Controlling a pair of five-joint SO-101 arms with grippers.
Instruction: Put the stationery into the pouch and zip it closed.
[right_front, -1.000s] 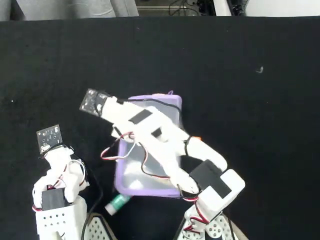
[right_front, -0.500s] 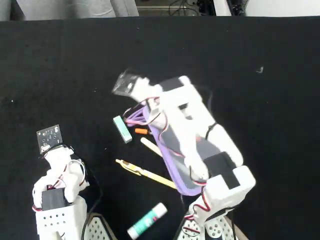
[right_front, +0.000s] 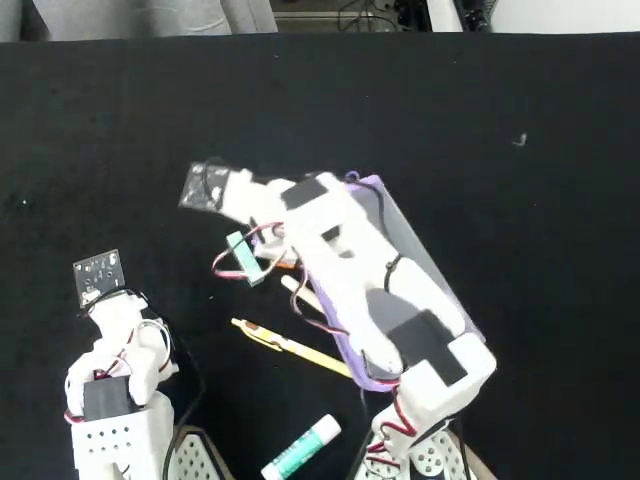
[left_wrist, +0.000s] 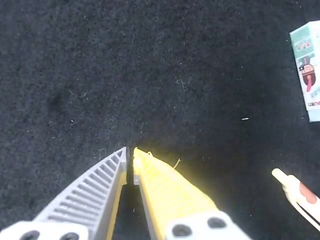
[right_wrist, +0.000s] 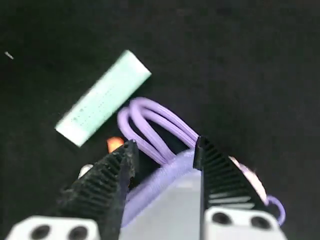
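Note:
My right gripper (right_wrist: 162, 150) is part open over one end of the purple pouch (right_front: 410, 250), beside its purple cord loops (right_wrist: 155, 125). The pouch lies aslant under my right arm (right_front: 340, 260). Stationery lies loose on the black table: a green eraser box (right_front: 243, 258), a small orange piece (right_front: 285, 263), a cream stick (right_front: 300, 294), a yellow pen (right_front: 292, 346) and a green-and-white glue stick (right_front: 300, 448). My left gripper (left_wrist: 131, 152) is shut with nothing in it, low over bare table near the front left, with the eraser box (left_wrist: 307, 70) off to one side.
The left arm (right_front: 115, 350) is folded at the front left corner. The black table (right_front: 500, 120) stretches wide behind and to the right of the pouch. A small pale speck (right_front: 518, 140) lies at the far right.
The pouch lay flat with the stationery hidden; my right gripper pulled it up and rightward, leaving the items on the table, then swung back left. The glue stick rolled right. The left arm kept still.

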